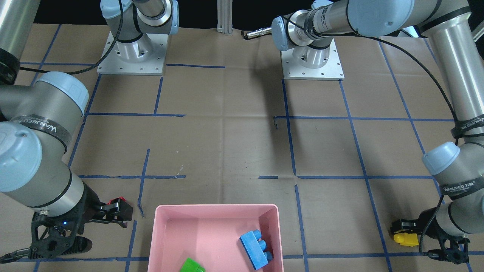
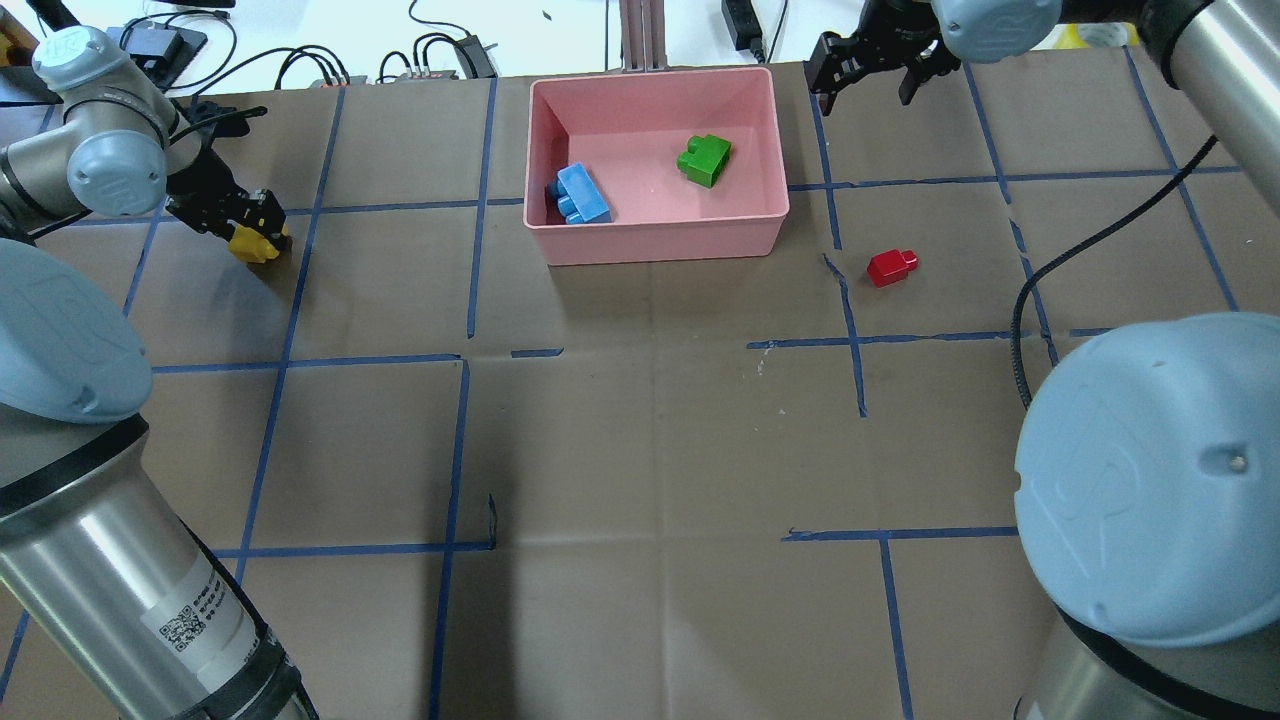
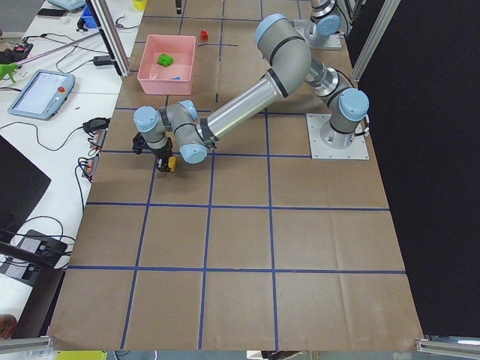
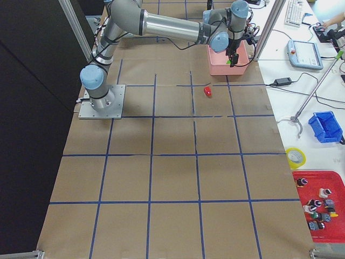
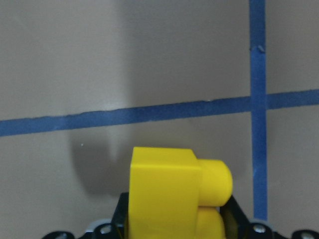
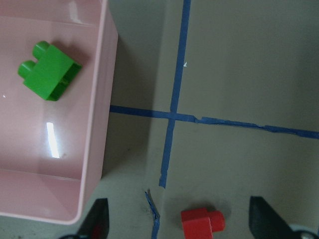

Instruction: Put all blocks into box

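Note:
The pink box [image 2: 660, 245] stands at the far middle of the table and holds the blue brick [image 2: 582, 193] and the green brick [image 2: 704, 159]. My left gripper [image 2: 256, 232] is shut on the yellow brick [image 2: 262, 246], low over the table, well left of the box; the left wrist view shows the brick [image 5: 169, 194] between the jaws. The red brick [image 2: 892, 267] lies on the table right of the box. My right gripper [image 2: 870, 78] is open and empty, raised beyond the box's far right corner; its wrist view shows the red brick [image 6: 201, 222] below it.
Blue tape lines [image 2: 470, 355] cross the brown paper table cover. Cables and devices [image 2: 430, 55] lie beyond the far edge. The two arm bases [image 1: 131, 53] stand at the robot's side of the table.

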### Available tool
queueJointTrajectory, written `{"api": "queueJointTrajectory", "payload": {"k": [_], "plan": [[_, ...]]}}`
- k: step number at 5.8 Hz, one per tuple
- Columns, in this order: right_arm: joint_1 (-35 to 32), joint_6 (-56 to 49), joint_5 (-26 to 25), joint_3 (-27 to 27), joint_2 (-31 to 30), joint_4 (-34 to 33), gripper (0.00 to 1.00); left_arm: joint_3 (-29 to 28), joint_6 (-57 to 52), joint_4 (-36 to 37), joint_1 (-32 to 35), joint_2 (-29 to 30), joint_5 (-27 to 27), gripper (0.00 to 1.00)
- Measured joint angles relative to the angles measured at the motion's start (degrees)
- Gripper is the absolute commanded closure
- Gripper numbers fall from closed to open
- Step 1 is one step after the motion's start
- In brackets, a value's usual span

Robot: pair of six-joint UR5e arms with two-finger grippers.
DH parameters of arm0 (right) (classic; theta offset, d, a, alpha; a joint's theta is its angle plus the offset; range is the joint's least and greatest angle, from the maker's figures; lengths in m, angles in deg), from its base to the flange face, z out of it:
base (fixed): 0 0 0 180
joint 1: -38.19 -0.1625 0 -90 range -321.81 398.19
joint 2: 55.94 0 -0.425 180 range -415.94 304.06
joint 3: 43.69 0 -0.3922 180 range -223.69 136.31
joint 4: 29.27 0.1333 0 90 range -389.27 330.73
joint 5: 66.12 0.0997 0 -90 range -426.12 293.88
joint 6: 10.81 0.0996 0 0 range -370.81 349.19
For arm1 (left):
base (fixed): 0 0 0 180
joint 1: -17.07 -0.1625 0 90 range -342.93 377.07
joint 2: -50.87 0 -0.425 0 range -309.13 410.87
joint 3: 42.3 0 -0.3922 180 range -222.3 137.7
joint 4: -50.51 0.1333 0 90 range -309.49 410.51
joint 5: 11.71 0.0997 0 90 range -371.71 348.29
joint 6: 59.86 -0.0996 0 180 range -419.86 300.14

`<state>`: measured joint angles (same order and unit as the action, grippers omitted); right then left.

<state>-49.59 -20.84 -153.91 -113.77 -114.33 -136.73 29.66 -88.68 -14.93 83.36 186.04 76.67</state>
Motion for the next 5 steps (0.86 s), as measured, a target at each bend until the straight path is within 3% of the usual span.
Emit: {"api": "queueJointTrajectory", "payload": {"k": [3,5], "plan": [[3.0,-5.1,-1.0,-11.6,-1.9,-8.8,0.01,-0.8,0.2,-1.2,0.2,-1.1,0.3,0.87],[3.2,-2.2,-1.3,-17.0,-2.8,-12.4,0.0,-5.1,0.1,-7.8,0.3,-4.6,0.9,0.87]]}}
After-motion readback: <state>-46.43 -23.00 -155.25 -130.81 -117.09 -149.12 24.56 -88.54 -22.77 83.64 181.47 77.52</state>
